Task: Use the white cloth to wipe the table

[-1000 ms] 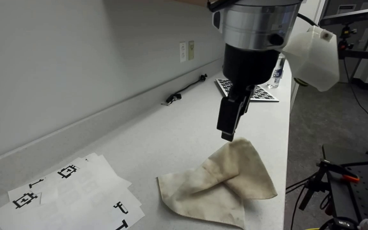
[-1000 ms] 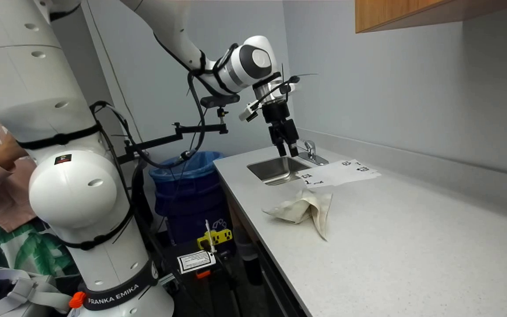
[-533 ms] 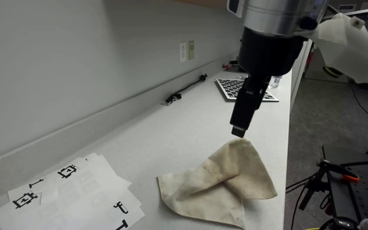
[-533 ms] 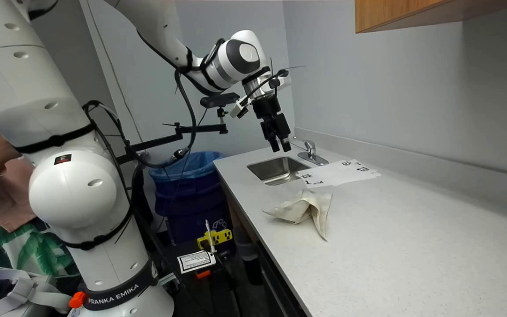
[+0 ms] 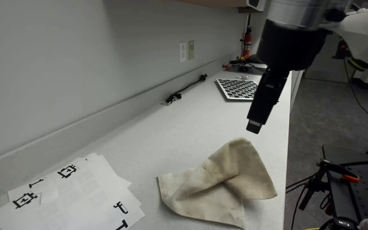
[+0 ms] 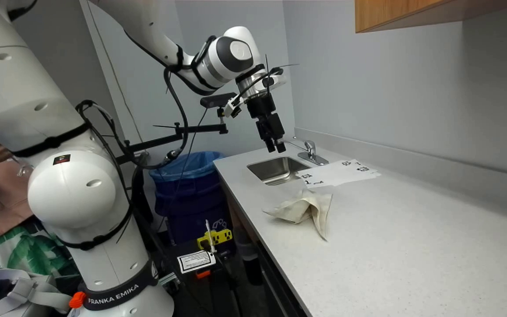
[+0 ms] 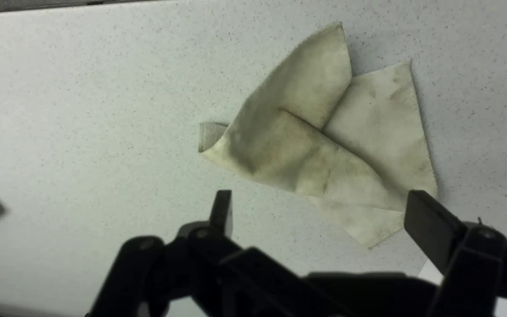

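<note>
The claw (image 7: pixel 319 204) is spread wide and holds nothing. It hangs at a tilt over the tabletop (image 7: pixel 104 110), not touching it. The white cloth (image 7: pixel 297 154) lies on the tabletop, lower down than the claw. In the wrist view it looks at least as broad as the claw's gap, and the bigger part shows ahead of the claw, toward the tabletop's edge. So the claw likely has to go down first, and maybe a little toward that edge. The cloth is crumpled, so no clear long way shows, but one fold runs on a slant through its middle. That fold looks raised and easy to pinch.

The cloth looks soft and floppy, with fine woven lines and brown-grey stains. The tabletop looks hard and flat, pale with tiny specks. Near the cloth, not touching it, lie thin paper sheets (image 5: pixel 85 198) with black marks.
</note>
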`<state>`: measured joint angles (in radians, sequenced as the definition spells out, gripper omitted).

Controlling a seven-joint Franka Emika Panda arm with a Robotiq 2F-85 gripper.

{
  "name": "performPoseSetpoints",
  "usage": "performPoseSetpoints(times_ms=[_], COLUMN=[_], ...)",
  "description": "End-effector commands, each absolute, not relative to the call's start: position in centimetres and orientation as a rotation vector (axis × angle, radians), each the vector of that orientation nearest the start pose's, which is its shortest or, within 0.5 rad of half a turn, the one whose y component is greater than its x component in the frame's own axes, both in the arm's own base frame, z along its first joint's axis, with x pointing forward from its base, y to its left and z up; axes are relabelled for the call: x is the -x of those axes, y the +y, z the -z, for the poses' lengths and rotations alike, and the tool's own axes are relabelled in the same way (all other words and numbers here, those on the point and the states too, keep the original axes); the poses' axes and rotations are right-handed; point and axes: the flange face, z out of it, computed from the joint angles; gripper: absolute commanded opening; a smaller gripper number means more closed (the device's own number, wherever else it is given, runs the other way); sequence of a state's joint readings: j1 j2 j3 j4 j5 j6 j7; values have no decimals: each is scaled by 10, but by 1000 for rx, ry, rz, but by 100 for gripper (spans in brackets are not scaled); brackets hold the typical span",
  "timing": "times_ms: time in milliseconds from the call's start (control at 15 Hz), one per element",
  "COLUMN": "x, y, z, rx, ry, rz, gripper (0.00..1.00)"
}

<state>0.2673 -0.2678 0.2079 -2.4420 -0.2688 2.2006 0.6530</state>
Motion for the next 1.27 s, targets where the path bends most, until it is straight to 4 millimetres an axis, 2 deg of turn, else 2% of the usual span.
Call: performPoseSetpoints(times_ms=[0,1200], x=[-402,-397], y=[197,195], z=[-404,-406], rx=[3350,3345], ry=[52,64], rz=[264,266], gripper=[100,100])
